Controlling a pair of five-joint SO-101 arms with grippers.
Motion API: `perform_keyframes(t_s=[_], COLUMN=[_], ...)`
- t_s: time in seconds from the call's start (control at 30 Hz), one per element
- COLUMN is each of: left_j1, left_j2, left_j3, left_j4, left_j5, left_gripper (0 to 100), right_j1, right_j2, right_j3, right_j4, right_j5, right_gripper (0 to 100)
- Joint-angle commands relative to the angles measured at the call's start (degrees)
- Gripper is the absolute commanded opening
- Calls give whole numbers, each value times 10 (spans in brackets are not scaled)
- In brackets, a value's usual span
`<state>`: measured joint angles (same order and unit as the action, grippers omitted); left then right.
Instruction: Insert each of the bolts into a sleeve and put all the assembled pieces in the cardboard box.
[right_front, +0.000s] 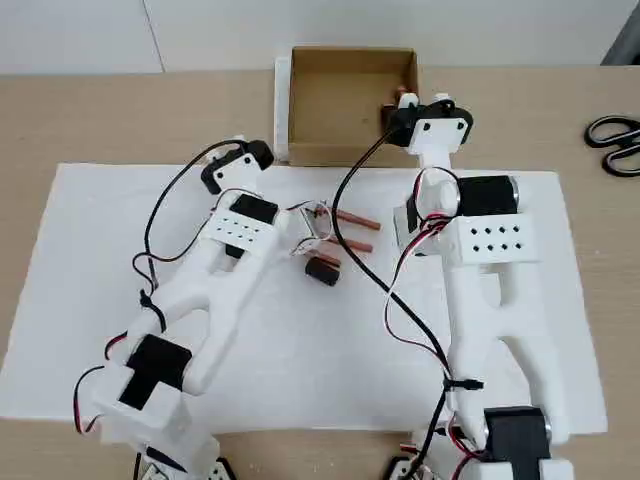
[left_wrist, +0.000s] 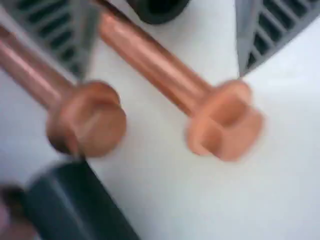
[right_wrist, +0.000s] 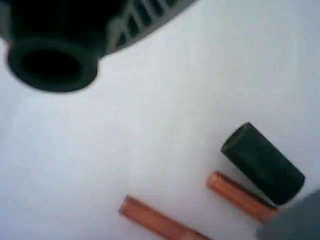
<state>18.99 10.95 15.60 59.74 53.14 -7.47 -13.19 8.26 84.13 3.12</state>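
Observation:
My left gripper (left_wrist: 162, 72) is open low over the white mat, its grey ribbed fingers (left_wrist: 50, 30) on either side of one copper bolt (left_wrist: 200, 105). A second copper bolt (left_wrist: 75, 115) lies just outside one finger. In the high view this gripper (right_front: 315, 222) sits mid-mat beside three bolts (right_front: 355, 218) and a black sleeve (right_front: 322, 270). My right gripper (right_wrist: 65, 45) is shut on a black sleeve (right_wrist: 50, 65), held above the mat. Below it lie another black sleeve (right_wrist: 262, 162) and two bolts (right_wrist: 160, 222). The cardboard box (right_front: 300, 100) stands at the back.
A copper and black piece (right_front: 395, 105) lies in the box's right corner, partly hidden by the right arm. Scissors (right_front: 615, 140) lie on the table at far right. The white mat (right_front: 100, 300) has free room at left and front.

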Motion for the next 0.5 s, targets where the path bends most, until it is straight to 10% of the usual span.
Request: perform_keyframes(t_s=[0.0, 0.47], left_j1=[22, 2], left_j2=[-3, 2], left_j3=[-26, -23], left_j4=[2, -4], left_j5=[2, 10], left_gripper=[225, 225], right_j1=[3, 4], right_j2=[-5, -4], right_j3=[-4, -3], right_j4=[-10, -18], right_j5=[4, 5], right_gripper=[4, 4])
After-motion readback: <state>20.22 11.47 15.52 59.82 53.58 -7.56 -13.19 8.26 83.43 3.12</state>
